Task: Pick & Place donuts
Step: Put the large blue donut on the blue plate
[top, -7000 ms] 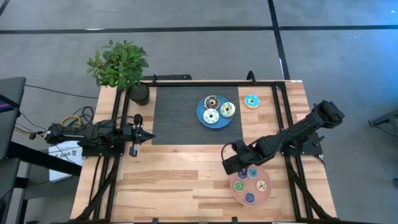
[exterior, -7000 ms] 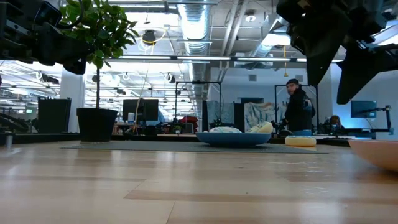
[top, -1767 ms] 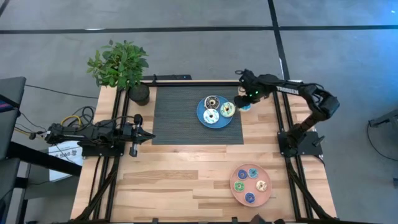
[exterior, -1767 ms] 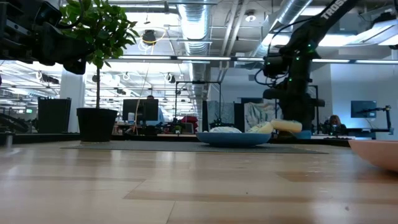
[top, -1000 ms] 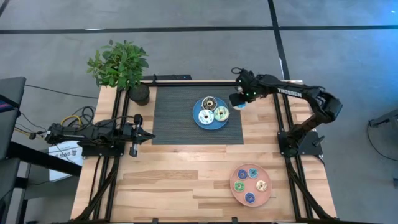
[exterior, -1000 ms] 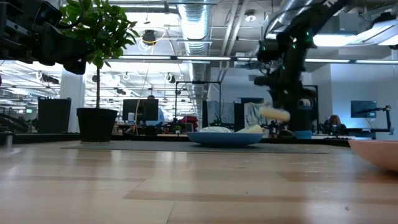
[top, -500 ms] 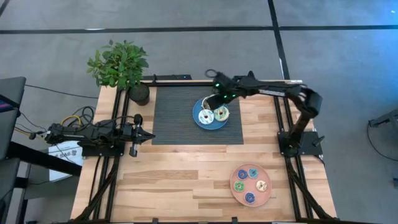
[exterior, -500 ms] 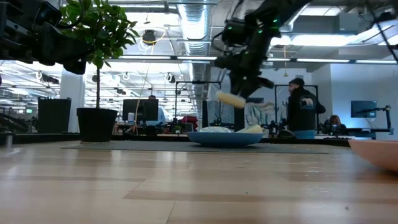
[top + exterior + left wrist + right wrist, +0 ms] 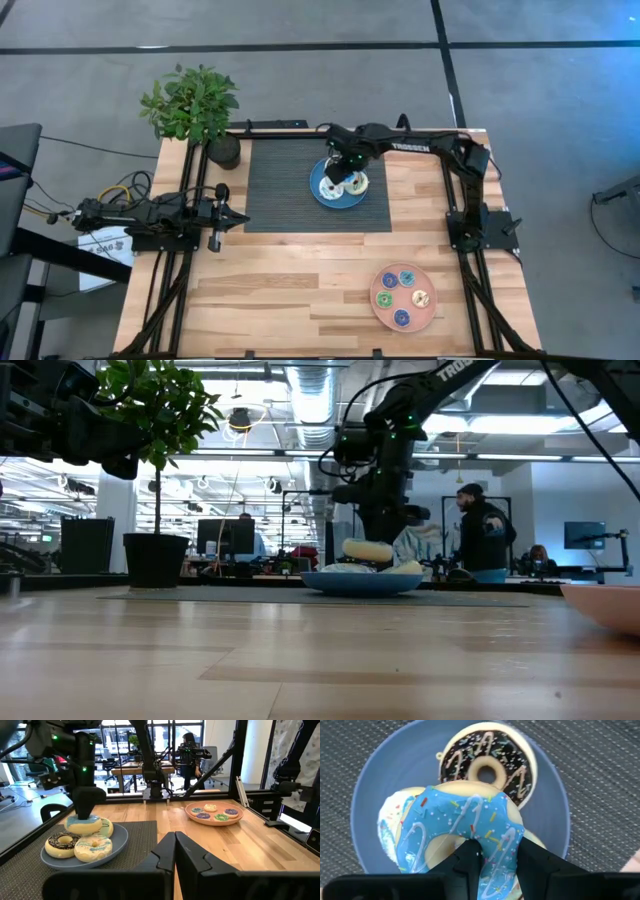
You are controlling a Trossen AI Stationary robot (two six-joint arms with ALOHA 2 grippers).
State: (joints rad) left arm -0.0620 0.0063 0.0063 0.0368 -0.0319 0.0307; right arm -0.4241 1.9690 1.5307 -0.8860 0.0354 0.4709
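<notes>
The right claw (image 9: 495,857) is clamped through the ring of the turquoise donut (image 9: 465,832), holding it directly above the blue plate (image 9: 380,780) so it can join the brown donut (image 9: 487,755) and white donut (image 9: 392,817) beneath. The left claw (image 9: 175,857) waits closed, empty, well apart.

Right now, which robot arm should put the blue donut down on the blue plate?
The right. Its gripper holds the turquoise donut directly above the blue plate. The left gripper waits far off at the table's left side.
</notes>
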